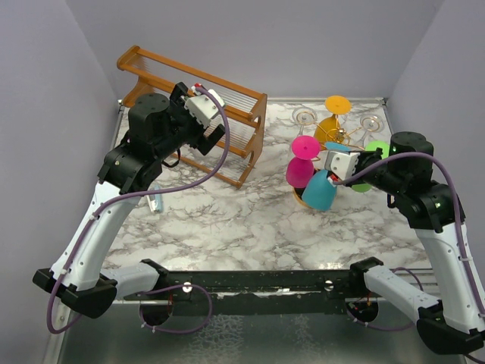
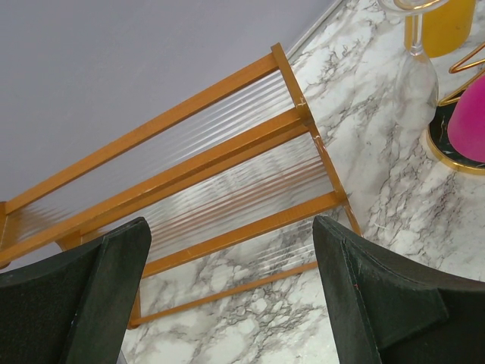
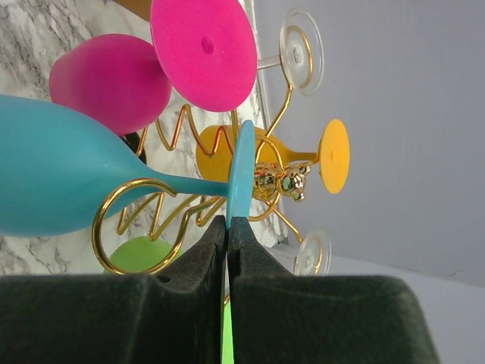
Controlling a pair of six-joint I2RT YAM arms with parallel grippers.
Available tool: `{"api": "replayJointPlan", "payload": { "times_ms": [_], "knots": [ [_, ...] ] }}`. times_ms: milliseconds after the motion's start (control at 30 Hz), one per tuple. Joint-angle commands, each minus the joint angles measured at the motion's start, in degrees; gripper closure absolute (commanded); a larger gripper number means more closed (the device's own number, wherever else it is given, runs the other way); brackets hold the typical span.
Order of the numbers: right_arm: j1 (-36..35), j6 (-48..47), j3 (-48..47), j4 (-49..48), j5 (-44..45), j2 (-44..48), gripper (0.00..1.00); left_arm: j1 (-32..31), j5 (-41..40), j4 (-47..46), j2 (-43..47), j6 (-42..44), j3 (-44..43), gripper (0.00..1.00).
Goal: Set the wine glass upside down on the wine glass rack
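A blue wine glass (image 3: 53, 174) hangs bowl-down at the gold wire wine glass rack (image 3: 132, 220). Its stem runs through one curled arm. My right gripper (image 3: 228, 224) is shut on the edge of the glass's round foot (image 3: 241, 171). In the top view the blue wine glass (image 1: 320, 189) sits at the rack's (image 1: 345, 140) near left side, with the right gripper (image 1: 337, 161) just above it. My left gripper (image 1: 198, 102) is open and holds nothing. It hovers over the wooden shelf at the back left, and its fingers (image 2: 364, 288) stand wide apart.
A pink glass (image 1: 301, 163), a yellow one (image 1: 332, 121), a green one (image 1: 371, 163) and two clear ones (image 1: 305, 116) also hang on the rack. The brown slatted shelf (image 1: 239, 114) stands at the back left. The rack's black, gold-rimmed base (image 2: 455, 163) rests on marble.
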State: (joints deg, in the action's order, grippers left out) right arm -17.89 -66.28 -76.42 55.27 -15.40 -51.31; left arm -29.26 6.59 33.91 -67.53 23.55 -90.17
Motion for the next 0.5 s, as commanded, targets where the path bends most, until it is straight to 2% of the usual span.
{"api": "replayJointPlan", "payload": {
  "times_ms": [0,467],
  "knots": [
    [0.05,-0.33,-0.33,-1.8,2.36,0.87,0.99,0.29,1.23,-1.18,1.0,0.31,0.35,0.09],
    [0.05,-0.78,0.04,-1.0,4.76,2.08,0.99,0.29,1.5,-0.97,1.17,0.31,0.53,0.09]
  ]
}}
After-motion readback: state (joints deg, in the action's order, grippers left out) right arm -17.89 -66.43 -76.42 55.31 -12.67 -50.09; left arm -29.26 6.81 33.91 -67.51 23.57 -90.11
